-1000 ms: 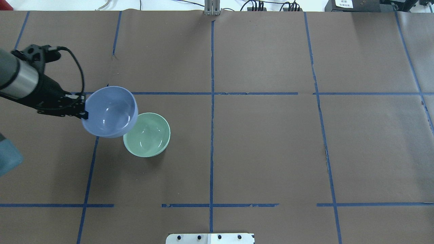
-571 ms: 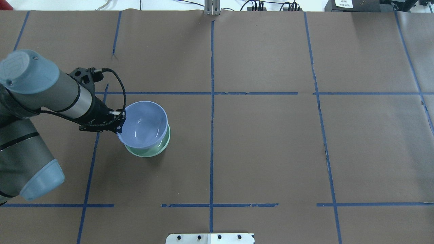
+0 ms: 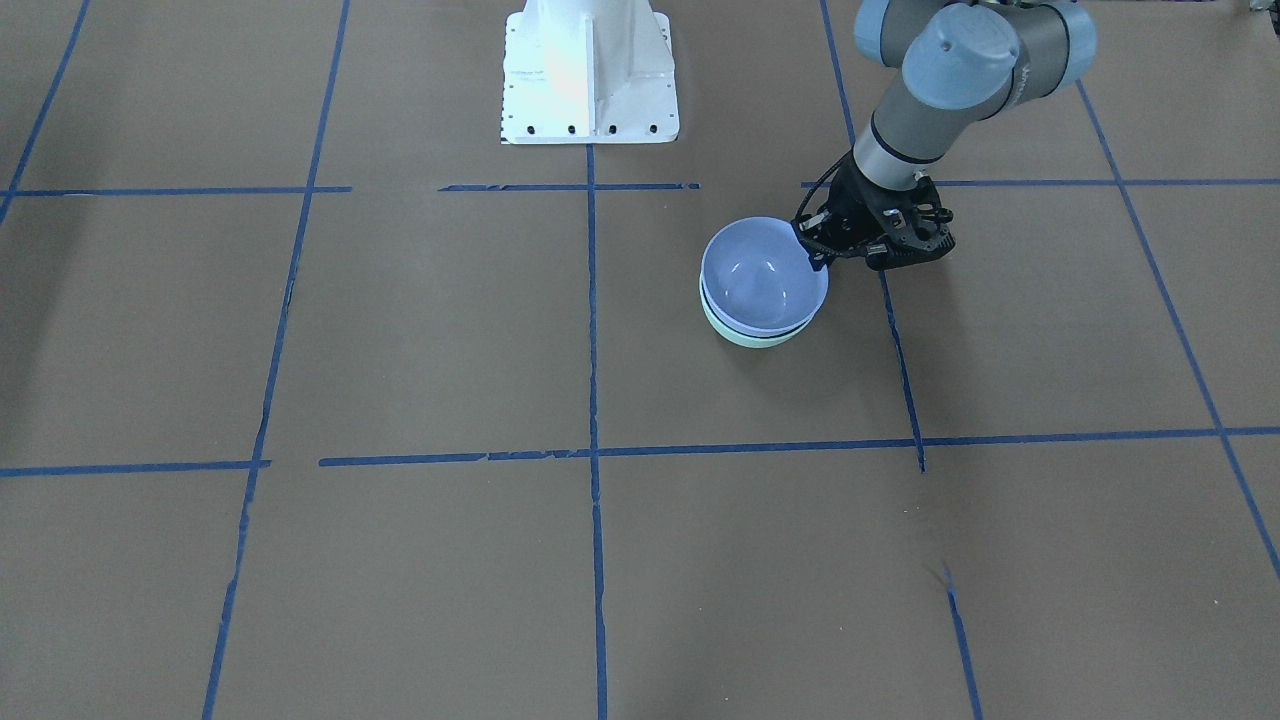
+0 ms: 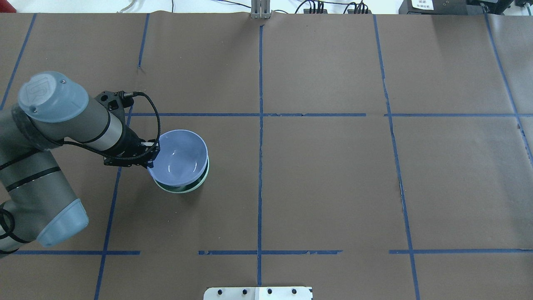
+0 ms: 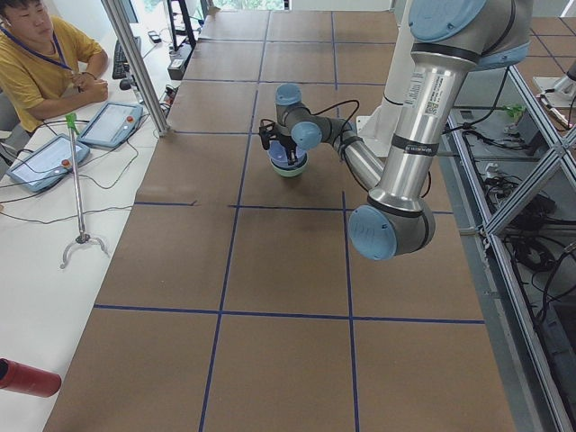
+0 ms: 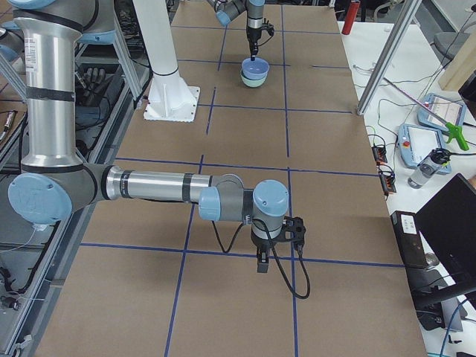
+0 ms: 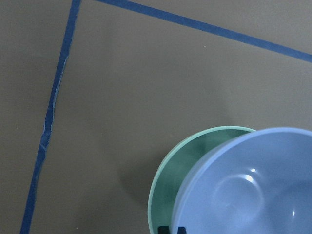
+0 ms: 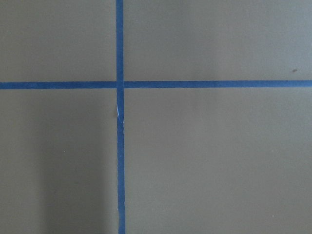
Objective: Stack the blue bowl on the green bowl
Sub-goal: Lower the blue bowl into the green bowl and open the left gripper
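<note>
Overhead, the blue bowl (image 4: 179,156) sits right on the green bowl (image 4: 180,190), so only a thin mint crescent pokes out along the lower right. The left wrist cam shows more. The blue one is off-centre in there, with a wide slice of the green's inside wall showing on one side.

Left jaws are pinched on the blue rim on the arm's side, black tips just visible at the bottom of the wrist view. The front cam has both bowls stacked on the brown tabletop (image 3: 400,330), close to a blue tape line (image 3: 900,370).

Right jaws only turn up in the right-side cam, high over the tabletop well away from the bowls. They're wide open.

A second ago the blue bowl was off to the left, just overlapping the green's edge. At 0.6 s ago it was over the green with more mint showing.

Both bowls are glossy, plain, deep and about the same size.
</note>
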